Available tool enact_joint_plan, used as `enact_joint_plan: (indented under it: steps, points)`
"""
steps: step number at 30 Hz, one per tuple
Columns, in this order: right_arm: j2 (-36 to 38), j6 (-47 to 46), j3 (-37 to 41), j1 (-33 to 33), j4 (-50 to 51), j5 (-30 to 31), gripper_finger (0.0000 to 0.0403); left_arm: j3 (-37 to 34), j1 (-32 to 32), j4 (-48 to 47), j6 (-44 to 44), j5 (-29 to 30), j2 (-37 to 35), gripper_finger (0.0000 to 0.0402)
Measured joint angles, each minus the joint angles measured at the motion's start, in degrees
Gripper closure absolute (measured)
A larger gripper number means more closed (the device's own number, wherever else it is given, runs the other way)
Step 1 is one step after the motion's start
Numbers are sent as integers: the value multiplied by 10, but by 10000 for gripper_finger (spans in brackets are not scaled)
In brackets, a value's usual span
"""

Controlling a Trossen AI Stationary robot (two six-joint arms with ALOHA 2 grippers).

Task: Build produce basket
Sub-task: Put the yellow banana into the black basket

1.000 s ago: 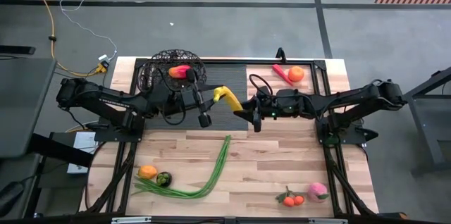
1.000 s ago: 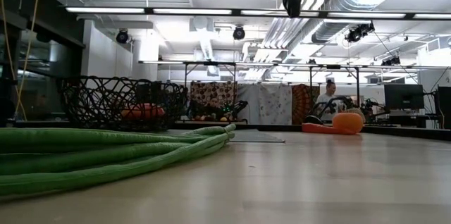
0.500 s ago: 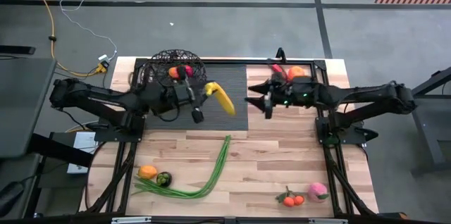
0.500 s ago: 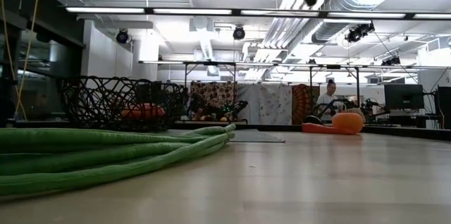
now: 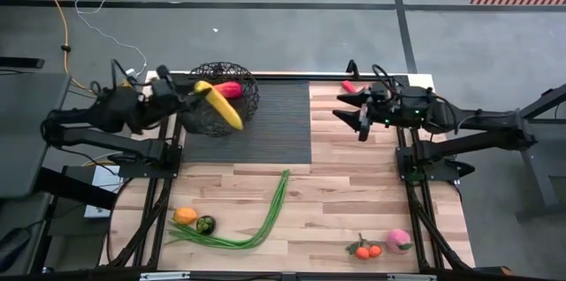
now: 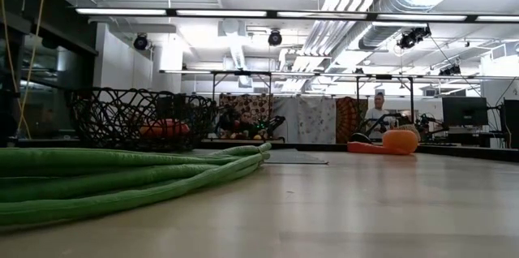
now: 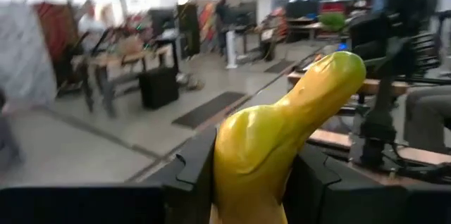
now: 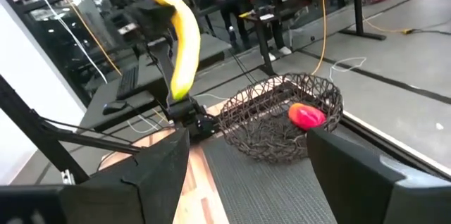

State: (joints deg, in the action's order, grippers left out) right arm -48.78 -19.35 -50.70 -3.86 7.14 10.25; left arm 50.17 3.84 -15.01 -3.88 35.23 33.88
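A yellow banana [image 5: 223,107] hangs over the black wire basket [image 5: 242,111] at the table's far left, with my left gripper [image 5: 196,92] shut on it. In the basket lies a red-pink fruit [image 5: 230,89]. My right gripper [image 5: 352,122] stands open and holds nothing, up in the air at the far right, above the wood. In the right wrist view its fingers frame the basket [image 8: 282,118] and the banana [image 8: 180,41]. Long green stalks [image 5: 261,215] lie on the wood near the front. My left gripper pinches the banana's one end [image 7: 243,160] between its two fingers [image 7: 197,171]. The fingers come level from the table's left. The rest of the banana sticks out past the fingertips, slanting toward the right and near side, lifted clear above the basket.
A red pepper [image 5: 349,87] and an orange [image 6: 400,140] lie at the far right by my right arm. An orange [image 5: 184,216] and a dark green fruit [image 5: 205,224] lie at the near left, a pink fruit [image 5: 399,239] and small oranges [image 5: 367,250] at the near right. A dark mat [image 5: 274,131] covers the far middle.
My left gripper has carried the banana from over the mat's middle toward the table's left and far edge, up over the basket, and has rolled. My right gripper has come away from the banana and drawn back toward the right edge, rising.
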Motion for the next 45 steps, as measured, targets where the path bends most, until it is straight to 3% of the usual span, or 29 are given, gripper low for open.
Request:
enact_joint_plan:
  steps: [8,14,18,28,33,39,45]
  points:
    - [4,10,0,0,-10,0,124,0,0,-36,33,0,-12,291]
    - [4,25,0,0,-15,-46,124,0,0,-36,70,-142,-2,291]
    - [4,29,0,0,-17,-97,124,0,0,-36,135,-188,-2,291]
    - [4,49,0,0,-18,-104,140,0,0,-36,164,-198,-2,291]
    - [4,81,0,10,-18,-116,210,0,0,-36,172,-198,-2,291]
    - [4,93,0,20,-13,-130,381,0,0,-36,172,-196,-2,291]
    - [4,76,1,20,1,-138,389,0,0,-35,163,-185,12,291]
